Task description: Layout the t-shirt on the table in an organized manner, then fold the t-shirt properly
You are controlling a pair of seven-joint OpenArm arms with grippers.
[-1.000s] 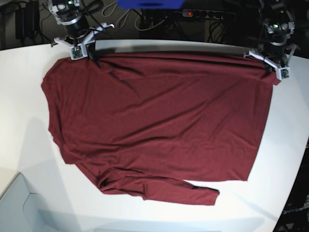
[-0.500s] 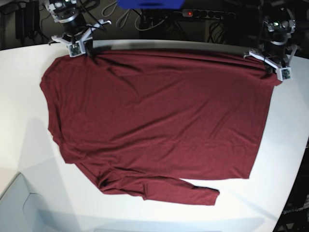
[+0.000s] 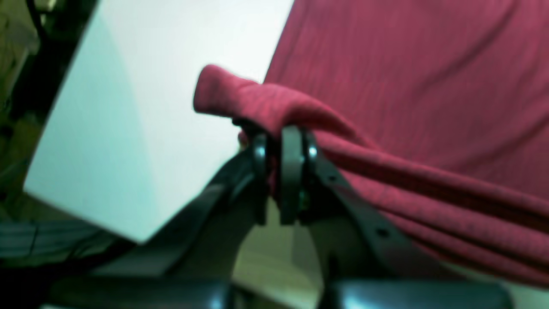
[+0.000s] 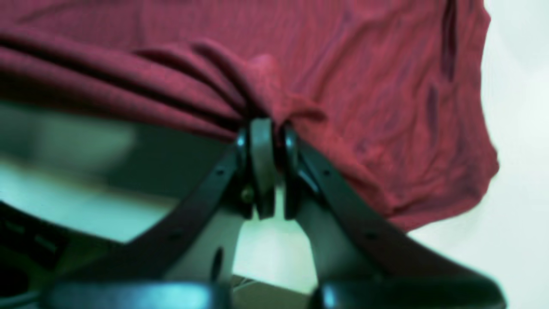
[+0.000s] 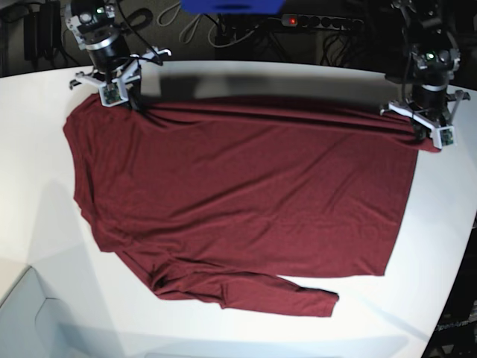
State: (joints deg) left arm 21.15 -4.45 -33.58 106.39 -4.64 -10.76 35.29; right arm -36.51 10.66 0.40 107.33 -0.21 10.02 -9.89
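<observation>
The dark red t-shirt lies spread across the white table, with one sleeve bunched along its near edge. At the shirt's far right corner, my left gripper is shut on a pinch of cloth. The left wrist view shows the t-shirt folded over the left gripper, lifted off the table. My right gripper is shut on the far left corner. In the right wrist view the t-shirt gathers into pleats at the right gripper.
Behind the table's back edge run cables and a power strip with a red light, beside a blue object. A pale grey box sits at the lower left. The table's curved edge falls away on the right.
Both grippers have drawn toward the near side, dragging the shirt's far edge away from the table's back edge. A wider strip of bare table now shows behind the shirt.
</observation>
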